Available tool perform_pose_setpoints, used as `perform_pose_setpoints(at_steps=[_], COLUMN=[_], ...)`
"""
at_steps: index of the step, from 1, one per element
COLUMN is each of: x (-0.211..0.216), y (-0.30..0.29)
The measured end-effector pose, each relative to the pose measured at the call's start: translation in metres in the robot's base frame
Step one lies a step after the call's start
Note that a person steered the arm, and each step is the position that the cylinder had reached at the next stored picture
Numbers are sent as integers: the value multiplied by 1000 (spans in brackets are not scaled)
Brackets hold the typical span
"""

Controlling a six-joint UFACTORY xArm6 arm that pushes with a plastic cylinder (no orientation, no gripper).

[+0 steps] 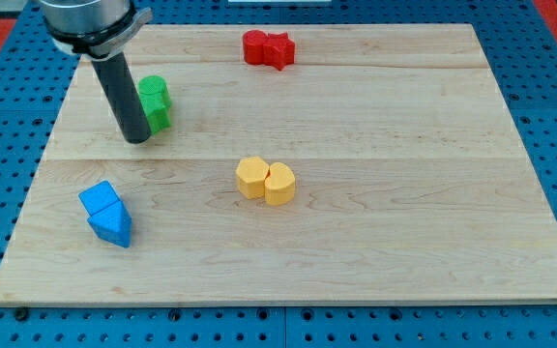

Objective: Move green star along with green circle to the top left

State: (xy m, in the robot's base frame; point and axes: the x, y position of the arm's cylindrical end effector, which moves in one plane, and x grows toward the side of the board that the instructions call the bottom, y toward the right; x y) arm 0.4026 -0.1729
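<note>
Two green blocks stand pressed together near the view's top left of the wooden board (375,242). The upper one (153,93) looks like the green circle and the lower one (159,116) like the green star, though the rod hides their left sides. My tip (136,139) rests on the board just left of and slightly below the lower green block, touching or nearly touching it.
Two red blocks (267,48) sit together at the view's top middle. A yellow hexagon (250,177) and a yellow heart (279,183) touch at the board's centre. A blue cube (100,199) and a blue triangle (112,226) sit at the lower left.
</note>
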Motion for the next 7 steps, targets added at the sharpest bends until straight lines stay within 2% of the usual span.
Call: perform_pose_setpoints(at_steps=[3,4,5,7], x=[-89,-45,-53,-143], y=[6,9,60,61])
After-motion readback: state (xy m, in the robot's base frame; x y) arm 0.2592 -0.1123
